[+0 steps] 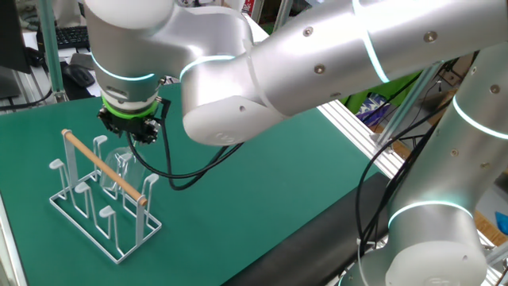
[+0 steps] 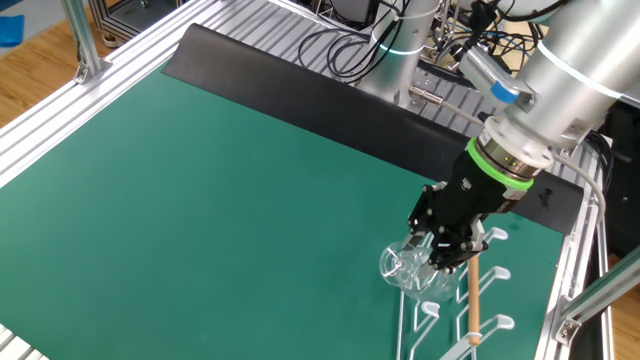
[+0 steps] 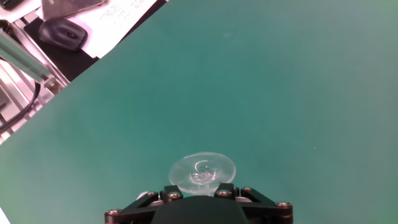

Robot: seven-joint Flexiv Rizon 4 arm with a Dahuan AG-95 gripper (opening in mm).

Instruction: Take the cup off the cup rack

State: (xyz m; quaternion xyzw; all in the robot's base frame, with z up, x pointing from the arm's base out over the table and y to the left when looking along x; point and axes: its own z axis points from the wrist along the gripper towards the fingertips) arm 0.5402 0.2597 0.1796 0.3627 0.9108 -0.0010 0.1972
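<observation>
Seemingly the gripper (image 2: 447, 243) grips the cup (image 2: 405, 266) — right over the cup rack (image 1: 103, 199) — hold unclear.

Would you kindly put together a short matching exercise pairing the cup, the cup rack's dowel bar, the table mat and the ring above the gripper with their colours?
Column 1:
1. cup
2. dowel bar on the cup rack
3. table mat
4. ring above the gripper

Column 2:
A. bright green
B. clear, see-through
C. dark green
D. light wood

Pairs: 1-B, 2-D, 3-C, 4-A
</observation>
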